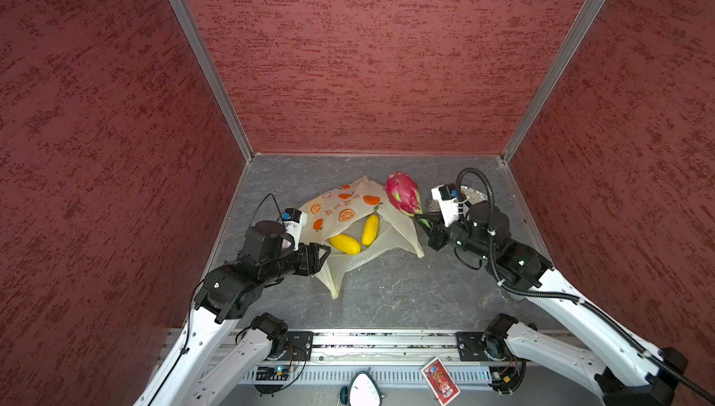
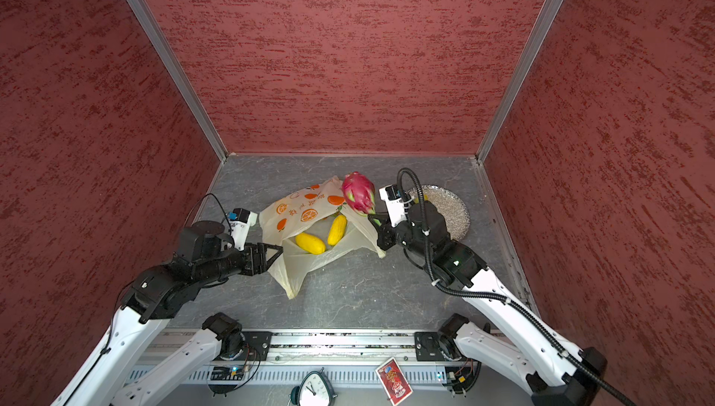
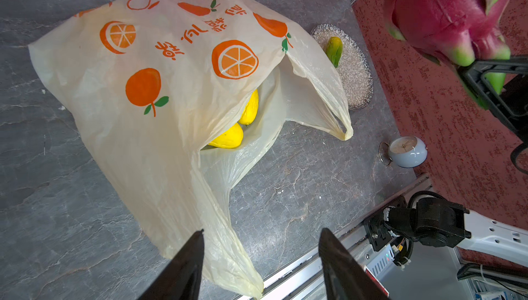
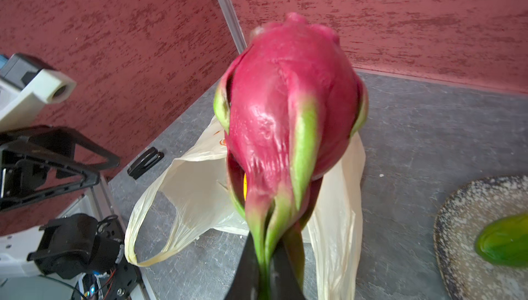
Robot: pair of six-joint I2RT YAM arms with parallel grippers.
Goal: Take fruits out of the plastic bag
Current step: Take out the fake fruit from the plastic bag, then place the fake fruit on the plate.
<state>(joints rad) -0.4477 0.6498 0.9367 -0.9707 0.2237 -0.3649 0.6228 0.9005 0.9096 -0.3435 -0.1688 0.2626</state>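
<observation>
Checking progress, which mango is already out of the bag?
The green-yellow mango on the speckled plate; the two yellow mangoes lie inside the plastic bag.

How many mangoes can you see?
3. A yellow mango and another yellow mango lie inside the open plastic bag; a green-yellow mango sits on the speckled plate. The bag may hide more.

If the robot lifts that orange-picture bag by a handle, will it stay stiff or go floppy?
Probably floppy: the plastic bag looks thin, wrinkled and see-through, and it lies slumped. It likely weighs little itself, but the yellow mangoes inside its open mouth might roll out when lifted.
</observation>
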